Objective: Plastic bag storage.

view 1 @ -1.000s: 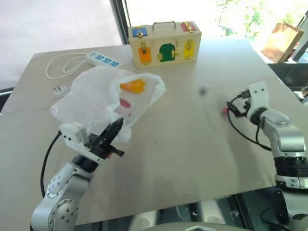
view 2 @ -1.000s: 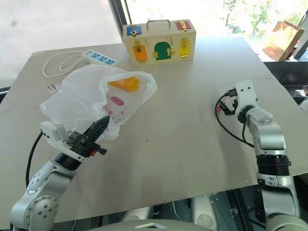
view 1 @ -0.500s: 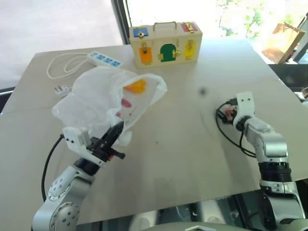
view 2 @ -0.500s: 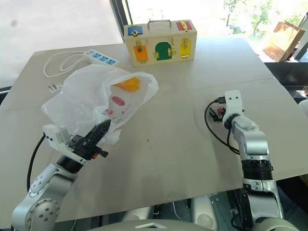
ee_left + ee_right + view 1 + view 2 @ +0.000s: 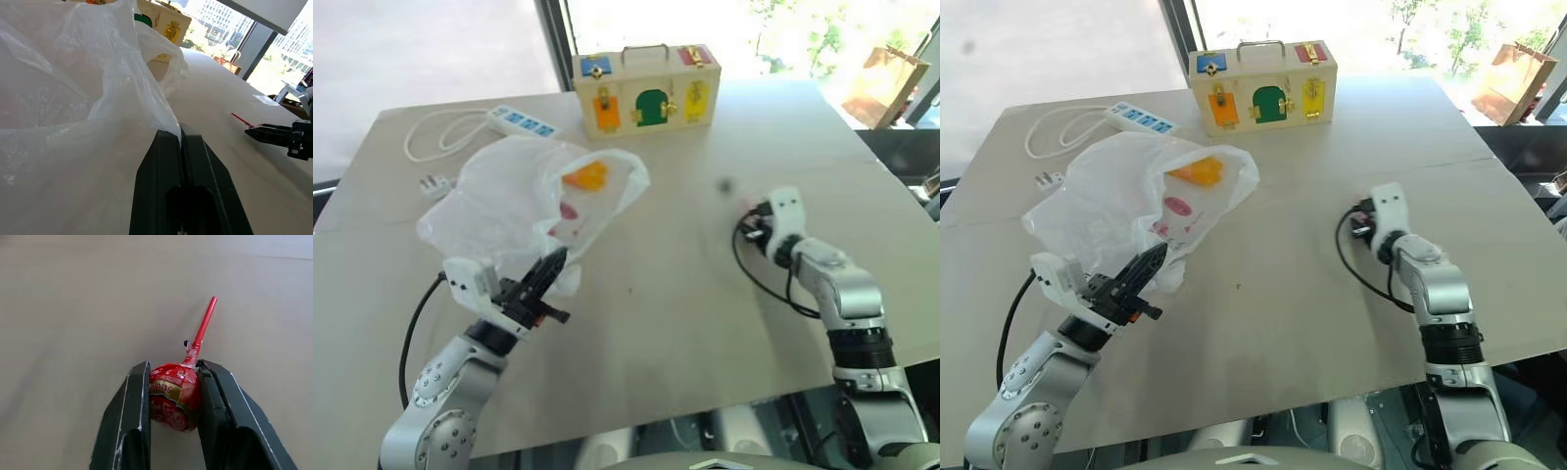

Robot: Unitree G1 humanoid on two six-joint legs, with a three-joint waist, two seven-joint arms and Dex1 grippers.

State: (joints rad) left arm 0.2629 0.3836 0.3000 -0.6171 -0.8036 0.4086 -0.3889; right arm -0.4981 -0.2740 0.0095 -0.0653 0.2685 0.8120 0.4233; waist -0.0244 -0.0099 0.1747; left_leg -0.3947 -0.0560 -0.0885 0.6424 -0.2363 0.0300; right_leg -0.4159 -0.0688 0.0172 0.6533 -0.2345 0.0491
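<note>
The plastic bag (image 5: 509, 196), translucent white with red print, lies crumpled on the left of the table, its mouth facing right. Something orange (image 5: 585, 176) shows through the bag near its mouth. My left gripper (image 5: 553, 262) is shut on the bag's near edge; the film (image 5: 146, 93) rises from between the closed fingers. My right gripper (image 5: 174, 368) is on the right side of the table, shut on the red wrapped head of a lollipop (image 5: 173, 394). The lollipop's red stick (image 5: 205, 323) points away from the gripper, low over the tabletop.
A wooden latch box (image 5: 646, 90) with coloured doors stands at the table's far edge. A white power strip (image 5: 524, 119) with its cable and plug (image 5: 437, 182) lies at the far left. A brown paper bag (image 5: 886, 83) stands beyond the table at the right.
My right gripper has closed on the lollipop and swung left toward the middle of the table. The left gripper and the bag have stayed put.
</note>
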